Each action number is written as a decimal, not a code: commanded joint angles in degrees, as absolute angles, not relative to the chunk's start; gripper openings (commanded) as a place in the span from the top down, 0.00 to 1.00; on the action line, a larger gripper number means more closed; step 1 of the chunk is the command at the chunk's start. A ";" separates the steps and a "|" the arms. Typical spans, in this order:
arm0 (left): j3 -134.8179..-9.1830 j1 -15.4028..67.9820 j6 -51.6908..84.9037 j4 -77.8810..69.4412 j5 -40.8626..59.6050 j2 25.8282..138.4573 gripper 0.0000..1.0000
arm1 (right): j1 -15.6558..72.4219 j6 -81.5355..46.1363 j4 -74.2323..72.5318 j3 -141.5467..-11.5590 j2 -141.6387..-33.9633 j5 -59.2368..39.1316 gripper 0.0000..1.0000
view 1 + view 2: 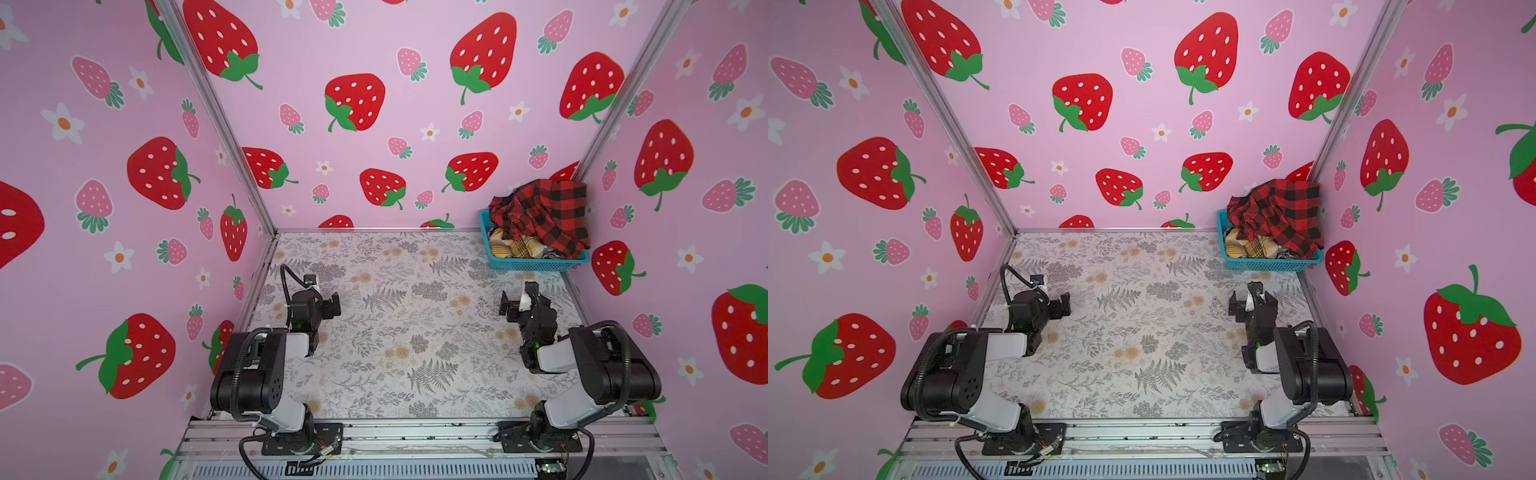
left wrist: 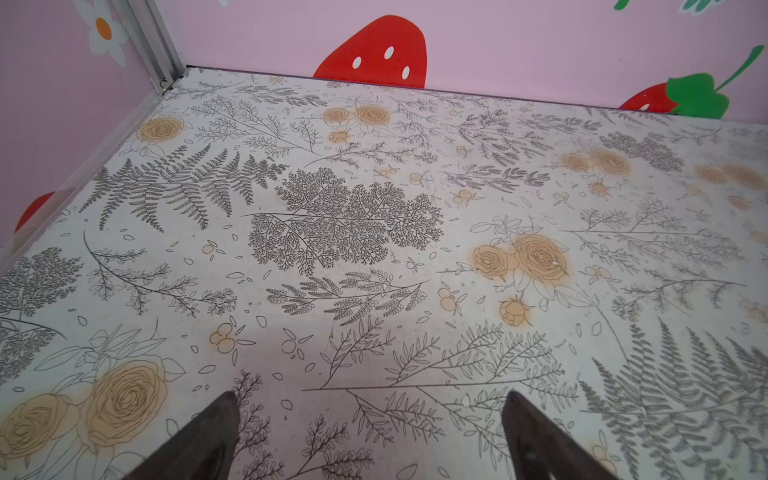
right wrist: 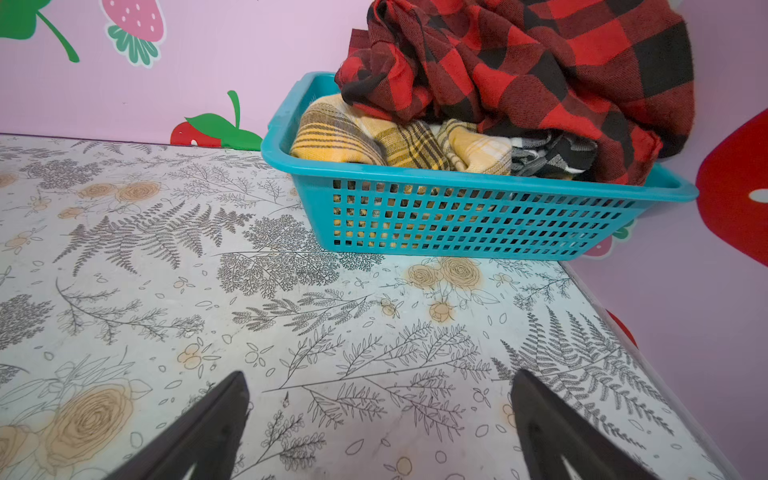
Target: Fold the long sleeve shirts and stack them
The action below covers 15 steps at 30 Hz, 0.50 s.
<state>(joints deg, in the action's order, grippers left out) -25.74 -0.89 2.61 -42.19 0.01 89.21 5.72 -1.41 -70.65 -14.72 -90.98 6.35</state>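
Your right gripper [image 3: 380, 419] is gaping wide and empty, facing the basket [image 3: 457, 176].
You're seeing the red-and-black shirt [image 3: 540, 70] heaping bunched on top, just ahead in the far right corner; your left gripper [image 2: 370, 428], equally spread and empty, is sitting well apart.

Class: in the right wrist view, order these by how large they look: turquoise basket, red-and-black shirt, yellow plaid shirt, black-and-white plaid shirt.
1. red-and-black shirt and turquoise basket: too alike to rank.
2. yellow plaid shirt.
3. black-and-white plaid shirt, mostly hidden; only a small patch shows.
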 commanded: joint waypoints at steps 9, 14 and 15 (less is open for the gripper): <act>-26.37 -0.60 1.32 -43.33 -0.62 88.80 0.01 | 5.58 -1.20 -71.85 -15.21 -90.11 6.24 0.00; -26.37 -0.63 1.32 -43.08 -0.64 88.64 0.01 | 5.52 -1.14 -71.75 -15.29 -90.17 6.24 0.00; -26.37 -0.58 1.31 -43.07 -0.62 88.70 0.01 | 5.54 -1.15 -71.74 -15.29 -90.20 6.24 0.00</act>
